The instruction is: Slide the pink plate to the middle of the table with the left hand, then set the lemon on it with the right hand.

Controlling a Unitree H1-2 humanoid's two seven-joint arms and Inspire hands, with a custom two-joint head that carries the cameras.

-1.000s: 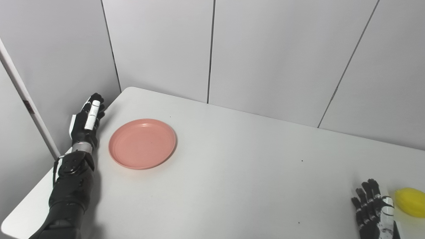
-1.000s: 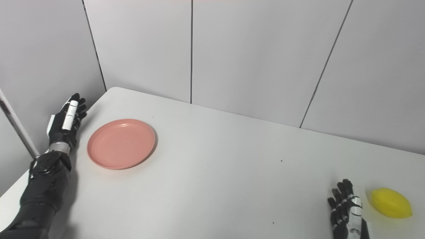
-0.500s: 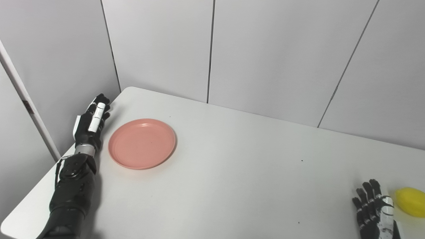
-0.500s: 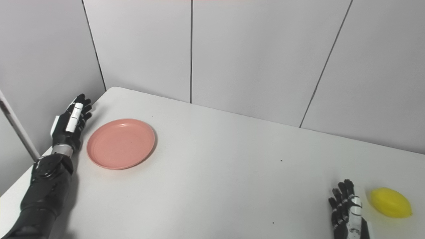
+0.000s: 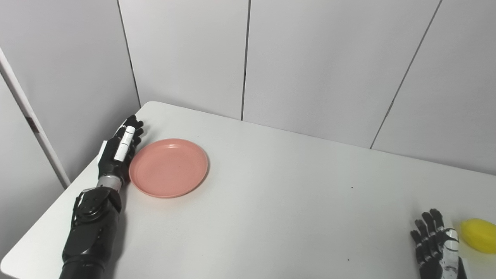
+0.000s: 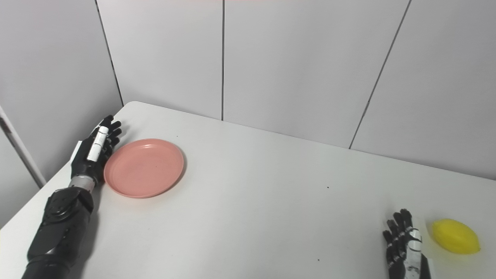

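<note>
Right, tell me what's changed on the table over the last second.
The left hand swung in from the table's left edge to the pink plate, its open fingers now against the plate's left rim, and the plate has edged slightly rightward. Nothing was grasped. The right hand stayed open beside the lemon, which hasn't moved.

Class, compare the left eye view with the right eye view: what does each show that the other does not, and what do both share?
The left eye view shows more of the white post by the left wall, and it cuts the lemon off at its right edge. Only the right eye view shows the whole lemon with table beyond it. Both share the pink plate, the left robot hand open at the plate's left rim, and the right robot hand open beside the lemon.
</note>
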